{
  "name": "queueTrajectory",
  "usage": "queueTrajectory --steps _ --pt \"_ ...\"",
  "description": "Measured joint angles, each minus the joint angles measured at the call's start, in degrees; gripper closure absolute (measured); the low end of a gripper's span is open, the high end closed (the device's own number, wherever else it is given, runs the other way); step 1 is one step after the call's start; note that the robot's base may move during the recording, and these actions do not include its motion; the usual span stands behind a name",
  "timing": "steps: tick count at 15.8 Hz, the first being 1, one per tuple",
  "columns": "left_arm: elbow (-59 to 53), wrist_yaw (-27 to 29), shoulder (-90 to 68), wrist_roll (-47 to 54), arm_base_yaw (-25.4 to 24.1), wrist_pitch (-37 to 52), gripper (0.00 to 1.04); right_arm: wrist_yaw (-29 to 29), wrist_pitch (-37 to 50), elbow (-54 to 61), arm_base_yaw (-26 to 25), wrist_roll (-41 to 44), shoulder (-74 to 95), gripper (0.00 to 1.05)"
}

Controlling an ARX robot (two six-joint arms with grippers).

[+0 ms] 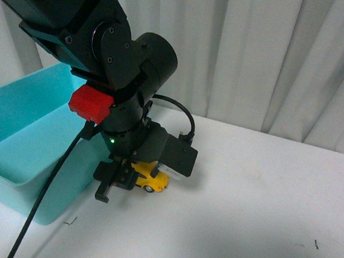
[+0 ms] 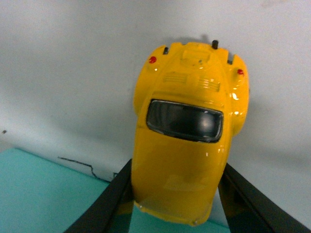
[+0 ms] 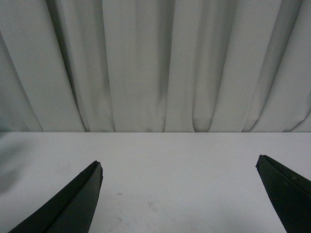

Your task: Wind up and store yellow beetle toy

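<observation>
The left arm enters the front view from about ten o'clock and slopes down toward the middle. Its wrist is bent so the left gripper points nearly straight down toward six o'clock, with a red block on the wrist's nine-o'clock side and a black cable trailing toward seven o'clock. Its black fingers press against both flanks of the yellow beetle toy, while the right gripper, seen only from its own wrist camera, points roughly level with its dark fingers spread wide apart.
</observation>
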State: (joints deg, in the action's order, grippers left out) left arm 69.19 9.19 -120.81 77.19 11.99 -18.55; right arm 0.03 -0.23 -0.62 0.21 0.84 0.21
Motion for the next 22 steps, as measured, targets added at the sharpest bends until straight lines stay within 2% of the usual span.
queueTrajectory --steps 1,2,5,7,8,9,11,12,14,17,22 --pt "0.3 0.0 0.0 -0.5 0.0 -0.3 0.63 0.0 0.0 0.0 0.0 0.0 0.0 0.07" --pt "0.3 0.0 0.2 -1.1 0.0 -0.5 0.64 0.0 0.0 0.0 0.0 0.0 0.0 0.07" --pt "0.2 -2.8 1.2 -4.5 0.2 -2.4 0.64 0.0 0.0 0.0 0.0 0.0 0.0 0.07" --pt "0.0 -7.3 3.9 -8.6 0.6 -4.6 0.64 0.0 0.0 0.0 0.0 0.0 0.0 0.07" --pt "-0.1 -16.5 11.4 -16.0 1.5 -5.8 0.64 0.0 0.0 0.0 0.0 0.0 0.0 0.07" --pt "-0.1 -21.6 16.0 -19.7 1.5 -5.0 0.64 0.0 0.0 0.0 0.0 0.0 0.0 0.07" --pt "-0.1 -30.7 25.2 -29.4 -0.7 -0.1 0.64 0.0 0.0 0.0 0.0 0.0 0.0 0.07" --pt "-0.1 -32.7 28.3 -33.2 -2.8 2.0 0.64 0.0 0.0 0.0 0.0 0.0 0.0 0.07" --pt "0.4 -31.8 31.8 -41.6 -9.4 7.7 0.64 0.0 0.0 0.0 0.0 0.0 0.0 0.07" --pt "0.2 -22.5 28.8 -50.9 -17.3 12.1 0.64 0.0 0.0 0.0 0.0 0.0 0.0 0.07" --pt "-5.1 -9.0 18.4 -53.3 -22.7 14.0 0.64 0.0 0.0 0.0 0.0 0.0 0.0 0.07"
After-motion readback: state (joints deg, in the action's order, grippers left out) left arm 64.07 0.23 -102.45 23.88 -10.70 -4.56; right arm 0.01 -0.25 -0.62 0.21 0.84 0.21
